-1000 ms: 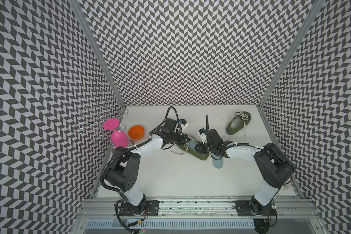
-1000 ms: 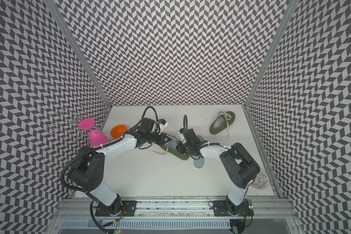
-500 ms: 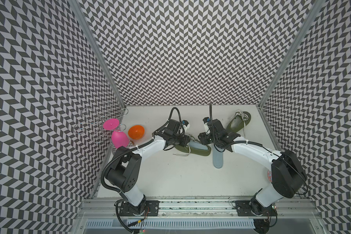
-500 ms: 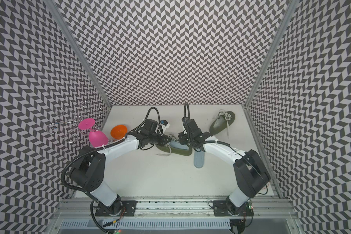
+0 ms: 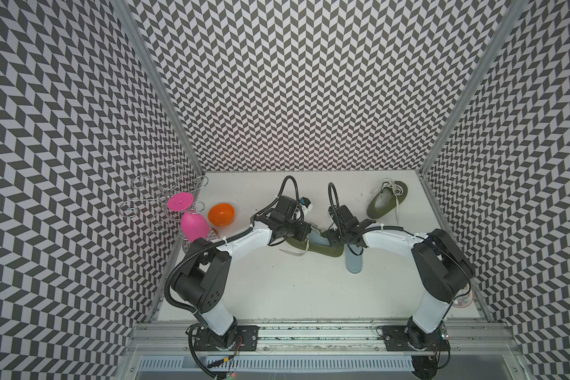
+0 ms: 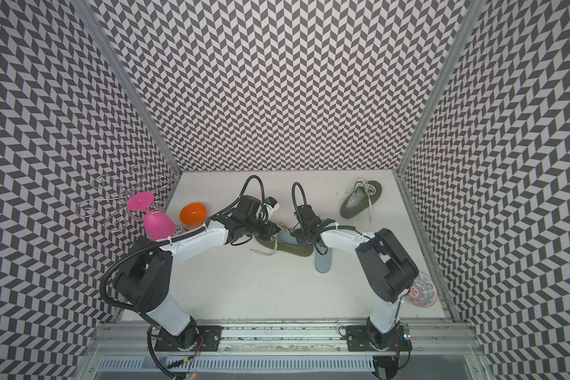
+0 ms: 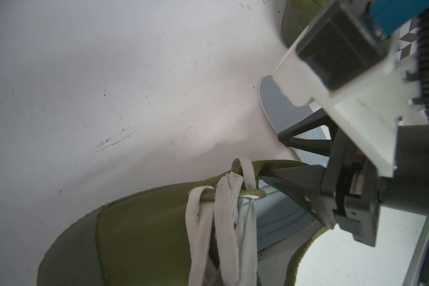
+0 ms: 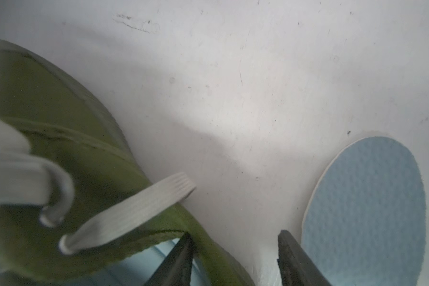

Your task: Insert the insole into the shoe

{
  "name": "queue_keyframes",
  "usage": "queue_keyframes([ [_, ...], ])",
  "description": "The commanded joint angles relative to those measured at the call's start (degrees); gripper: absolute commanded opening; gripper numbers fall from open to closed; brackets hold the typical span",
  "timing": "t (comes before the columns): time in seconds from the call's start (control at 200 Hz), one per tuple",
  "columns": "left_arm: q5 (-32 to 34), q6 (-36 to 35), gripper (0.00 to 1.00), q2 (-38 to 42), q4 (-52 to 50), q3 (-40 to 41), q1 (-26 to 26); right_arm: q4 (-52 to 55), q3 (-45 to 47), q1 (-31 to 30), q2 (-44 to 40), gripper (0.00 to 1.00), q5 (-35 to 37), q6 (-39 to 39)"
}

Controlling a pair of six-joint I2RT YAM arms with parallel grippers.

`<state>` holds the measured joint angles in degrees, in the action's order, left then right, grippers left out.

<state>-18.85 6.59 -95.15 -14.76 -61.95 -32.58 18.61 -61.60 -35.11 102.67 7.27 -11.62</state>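
An olive shoe (image 5: 329, 252) (image 6: 297, 251) (image 7: 139, 227) (image 8: 60, 123) with white laces lies mid-table between both arms. A light blue insole (image 5: 318, 237) (image 7: 278, 215) (image 8: 139, 267) lies in its opening. My left gripper (image 5: 306, 230) (image 6: 272, 230) sits shut at the lace end; its fingers are hidden in the left wrist view, where the laces bunch toward it. My right gripper (image 5: 334, 238) (image 7: 273, 157) (image 8: 234, 235) is open astride the shoe's side wall, one finger on the insole inside, the other outside.
A second light blue insole (image 5: 353, 263) (image 8: 372, 198) lies on the table just right of the shoe. Another olive shoe (image 5: 387, 202) sits back right. An orange bowl (image 5: 221, 214), a pink goblet (image 5: 195, 223) and a wire rack (image 5: 158, 204) stand left. A patterned plate (image 6: 422, 292) lies front right.
My right gripper opened wider, rose toward the back, then came down again at the shoe's opening. The shoe turned to lie more level across the table with the left gripper at its laces.
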Motion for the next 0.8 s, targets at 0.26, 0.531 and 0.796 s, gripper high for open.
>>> queue_keyframes([
  [0.26, 7.31, -0.73, 0.00, 2.69, 3.02, -2.81, -0.46, 2.61, -3.52, 0.04, -8.43, 0.60, -4.94, 1.58],
  [0.531, 7.28, -2.08, 0.00, 3.55, 6.30, -2.22, -0.69, 4.72, 2.16, 0.04, -11.31, 0.67, -8.17, 6.71],
  [0.796, 6.15, -4.17, 0.00, 7.67, 11.32, 1.51, -1.77, 2.55, 4.61, 0.29, -7.36, 0.67, -0.93, 4.92],
])
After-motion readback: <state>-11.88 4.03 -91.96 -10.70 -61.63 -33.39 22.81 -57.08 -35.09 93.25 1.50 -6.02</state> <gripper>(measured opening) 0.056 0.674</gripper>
